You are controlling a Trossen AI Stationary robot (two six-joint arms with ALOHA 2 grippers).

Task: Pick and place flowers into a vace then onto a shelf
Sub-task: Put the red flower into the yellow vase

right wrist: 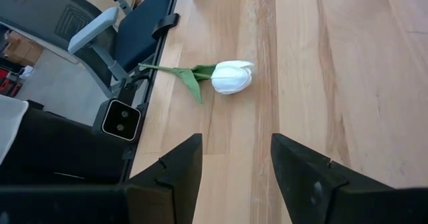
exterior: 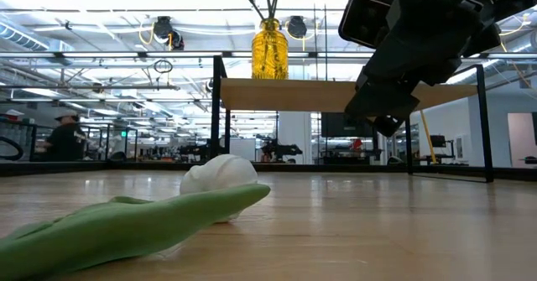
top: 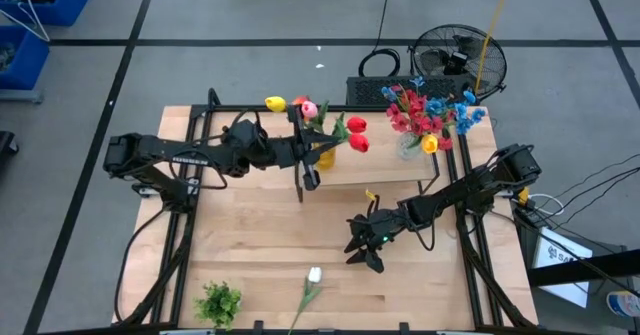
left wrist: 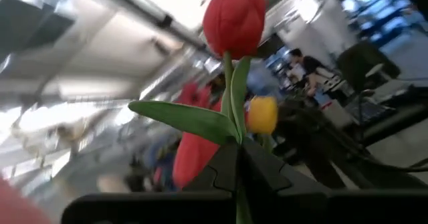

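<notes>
My left gripper (top: 312, 156) reaches from the table's left over the shelf (top: 385, 170), beside the yellow vase (top: 325, 157), and is shut on a red tulip (left wrist: 234, 20). The vase stands on the shelf plank (exterior: 336, 95) with yellow (top: 275, 104) and pink (top: 308, 108) tulips in it. A white tulip (right wrist: 233, 77) lies flat on the table near the near edge (top: 313, 275). My right gripper (right wrist: 235, 177) hovers open above the table (top: 365, 247), short of the white tulip and touching nothing. My left gripper pinches the red tulip's green stem (left wrist: 236, 142) between its two shut fingers (left wrist: 267, 177), just below the leaf (left wrist: 184, 117). The fingers come about level from the table's left. The flower head stands out beyond the fingertips, lifted clear; the stem's lower end is hidden.
A clear vase with a red, blue and yellow bouquet (top: 425, 117) stands at the shelf's right end. A short green leafy clump (top: 218, 303) sits at the table's near left. Black frame rails (top: 180, 225) run along both table sides. A fan (top: 458, 60) stands beyond the far edge.
</notes>
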